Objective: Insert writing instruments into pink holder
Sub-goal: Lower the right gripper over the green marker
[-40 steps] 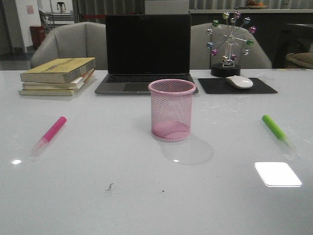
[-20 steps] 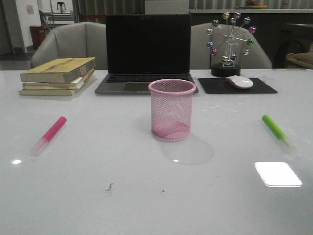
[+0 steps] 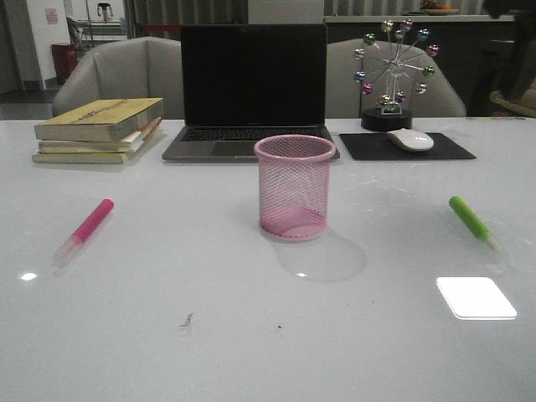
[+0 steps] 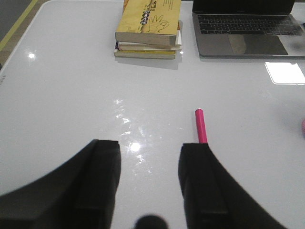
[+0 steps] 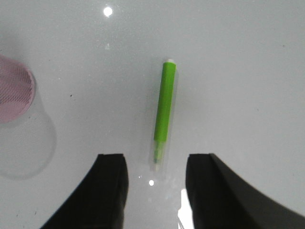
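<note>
- Centrally on the white table (image 3: 167,335) stands the pink wire-mesh holder (image 3: 294,188), upright and empty; neither marker is in it, so the task looks barely begun.
- Seen from the holder in the front view, the pink highlighter (image 3: 84,231) lies flat at about 9 o'clock, well apart, and the lime green highlighter (image 3: 474,221) lies flat at about 3 o'clock, also well apart.
- Only the right arm seems to be in the approach step, nearing its own marker; the left holds still, tilted and not above its own, both with nothing gripped.
- The left gripper (image 4: 148,179) has its jaws spread; the pink highlighter (image 4: 200,126) lies just beyond the inner edge of one finger, off the gap's centre, so I judge it must move over the marker and point down before descending.
- The right gripper (image 5: 156,188) is likewise spread wide; the lime green highlighter (image 5: 163,110) lies nearly in line with the gap, its clear end nearest the fingers, so lowering straight and closing should do.
- Behind the holder sit a laptop at about 12 o'clock, a stack of books (image 3: 99,130) at about 10 and a mouse (image 3: 409,140) at about 1 to 2.
</note>
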